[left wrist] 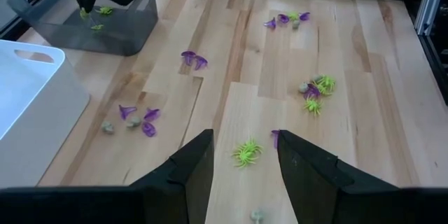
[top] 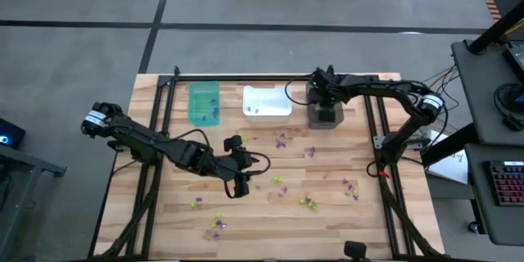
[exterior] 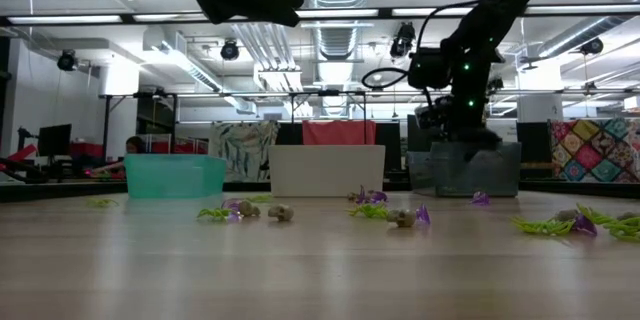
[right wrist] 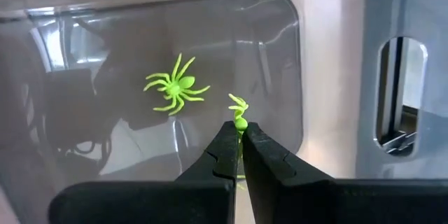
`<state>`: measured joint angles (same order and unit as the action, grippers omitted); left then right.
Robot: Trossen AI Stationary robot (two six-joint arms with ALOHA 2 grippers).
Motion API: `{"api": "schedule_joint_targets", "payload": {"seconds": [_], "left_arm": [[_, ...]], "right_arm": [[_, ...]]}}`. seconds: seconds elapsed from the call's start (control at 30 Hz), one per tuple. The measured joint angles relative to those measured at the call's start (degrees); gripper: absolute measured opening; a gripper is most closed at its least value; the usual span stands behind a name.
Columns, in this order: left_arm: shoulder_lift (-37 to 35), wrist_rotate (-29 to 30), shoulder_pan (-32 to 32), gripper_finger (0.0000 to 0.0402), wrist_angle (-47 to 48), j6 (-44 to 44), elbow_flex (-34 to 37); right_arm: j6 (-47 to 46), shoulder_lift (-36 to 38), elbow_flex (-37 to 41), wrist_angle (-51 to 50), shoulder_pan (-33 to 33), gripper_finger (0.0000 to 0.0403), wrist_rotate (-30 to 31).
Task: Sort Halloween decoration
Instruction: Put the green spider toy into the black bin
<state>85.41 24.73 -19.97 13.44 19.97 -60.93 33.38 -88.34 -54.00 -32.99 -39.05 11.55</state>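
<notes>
Plastic, all of it: the Halloween decoration is a scatter of tiny spiders and trinkets in lime, purple and pale grey, spread over the middle and near part of the wooden desk. You should judge them nearly weightless, stiff in the body with thin bendy legs, and likely to skid or flick away on the smooth wood. Pinch each one by the body, not by a leg.

Bins, largest things first. They sit in a row at the far edge of the desk. The teal bin holds a few small purple bits. The white bin shows two little grey pieces near one end. The dark bin has at least one lime spider lying on its floor.

The right gripper hangs over the dark bin, jaws pressed together on a small lime piece sticking up from the tips. It looks to you like a drop about to be made there.

The left gripper hovers well above the desk centre, jaws spread, holding nothing, with a lime spider on the wood showing between them. A purple piece lies just beside one jaw, so watch you don't catch both.
</notes>
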Motion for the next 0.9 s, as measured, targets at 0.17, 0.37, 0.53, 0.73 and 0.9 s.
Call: {"api": "schedule_joint_targets", "payload": {"seconds": [0.17,0.37,0.53,0.73,0.9], "left_arm": [[0.00,0.00,0.00,0.0142,0.21,0.00,0.00],[0.00,0.19,0.00,0.0142,0.29,0.00,0.00],[0.00,0.26,0.00,0.0142,0.30,0.00,0.00],[0.00,0.26,0.00,0.0142,0.29,0.00,0.00],[0.00,0.26,0.00,0.0142,0.29,0.00,0.00]], "right_arm": [[-1.57,0.01,0.00,0.60,0.00,0.0009,0.00],[-2.71,0.35,0.01,1.00,0.00,0.0009,-0.02],[-4.01,0.42,0.00,1.16,0.00,0.0019,-1.10],[-4.46,0.46,0.00,1.95,0.00,0.0067,-1.05],[-4.93,0.46,-0.49,1.74,0.00,0.0103,-0.94]]}}
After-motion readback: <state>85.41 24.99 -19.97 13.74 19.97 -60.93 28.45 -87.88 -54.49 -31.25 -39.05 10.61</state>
